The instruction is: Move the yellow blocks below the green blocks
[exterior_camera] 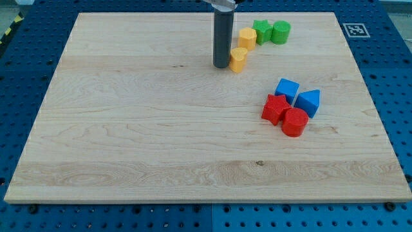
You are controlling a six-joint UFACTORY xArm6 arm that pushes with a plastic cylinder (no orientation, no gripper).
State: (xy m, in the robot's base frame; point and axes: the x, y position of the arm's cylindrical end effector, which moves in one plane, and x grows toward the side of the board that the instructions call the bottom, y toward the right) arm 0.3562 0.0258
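My tip (222, 66) touches the left side of one yellow block (238, 60) on the worktop (129, 129). The other yellow block (247, 38) sits farther back, against the green star (262, 31), with the green cylinder (280, 31) right of it. I have no end effector to open or close.
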